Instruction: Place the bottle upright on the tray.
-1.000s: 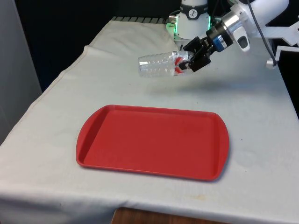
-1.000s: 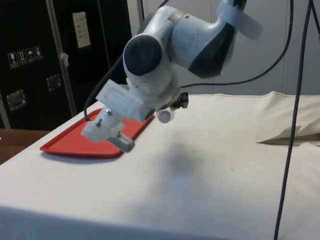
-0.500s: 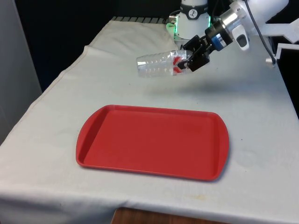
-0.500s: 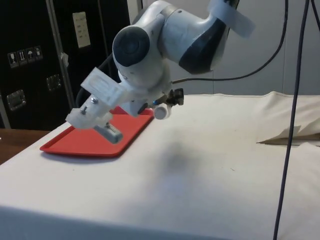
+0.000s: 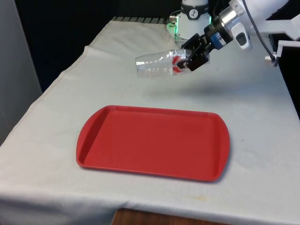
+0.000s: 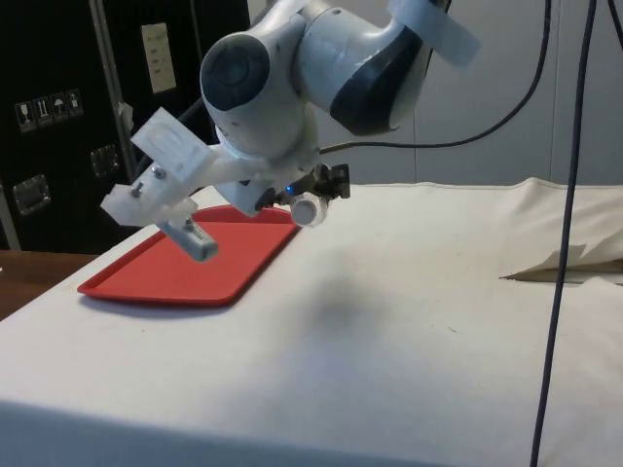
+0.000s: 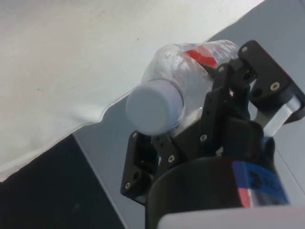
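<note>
Bottle (image 5: 157, 64) is lying sideways in my gripper (image 5: 191, 58), jaws clamped near its neck, hanging above the cloth. Tray (image 5: 93, 136) below and ahead; I'm judging carrying, uprighting and placing remain.

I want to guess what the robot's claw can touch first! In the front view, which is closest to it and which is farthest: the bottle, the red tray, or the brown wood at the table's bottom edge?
1. The bottle: held in the gripper, sideways, above the cloth.
2. The red tray: flat on the table, nearer the camera.
3. The brown wood: at the table's near edge, beyond the tray.
</note>
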Controlling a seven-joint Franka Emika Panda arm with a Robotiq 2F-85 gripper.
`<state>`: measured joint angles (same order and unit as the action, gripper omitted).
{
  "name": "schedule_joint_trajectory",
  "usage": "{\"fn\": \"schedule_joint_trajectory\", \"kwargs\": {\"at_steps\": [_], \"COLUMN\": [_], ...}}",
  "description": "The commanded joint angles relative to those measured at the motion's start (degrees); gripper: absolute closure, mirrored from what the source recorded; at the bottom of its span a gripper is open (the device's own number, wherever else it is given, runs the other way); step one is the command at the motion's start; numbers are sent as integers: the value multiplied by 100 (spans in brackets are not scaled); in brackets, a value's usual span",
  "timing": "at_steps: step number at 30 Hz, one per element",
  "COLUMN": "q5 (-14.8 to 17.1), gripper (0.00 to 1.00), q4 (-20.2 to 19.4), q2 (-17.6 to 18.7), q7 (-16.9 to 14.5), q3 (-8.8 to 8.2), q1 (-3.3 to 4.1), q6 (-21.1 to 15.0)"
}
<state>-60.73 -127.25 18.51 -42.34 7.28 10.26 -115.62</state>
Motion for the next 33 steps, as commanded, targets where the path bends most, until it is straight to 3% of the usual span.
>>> {"fn": "schedule_joint_trajectory", "kwargs": {"at_steps": [1,2,3,9,11,12,18,19,20,26,27,33], "q5": [63,23,86,252,218,304,504,453,527,670,739,905], "gripper": [67,67,67,67,67,67,67,67,67,67,67,67], "q4": [0,11,11,69,92,80,69,103,69,103,74,80], "q2": [-29,0,-29,-74,-40,-92,-212,-166,-229,-292,-344,-424], "q7": [-69,-23,-86,-223,-183,-264,-395,-344,-418,-504,-561,-647], "q3": [6,-11,-6,-63,-80,-80,-97,-109,-97,-115,-103,-109], "q1": [-34,0,-34,-52,-11,-52,-57,-23,-57,-34,-63,-74], "q6": [-46,0,-52,-97,-34,-115,-172,-92,-178,-126,-201,-241]}}
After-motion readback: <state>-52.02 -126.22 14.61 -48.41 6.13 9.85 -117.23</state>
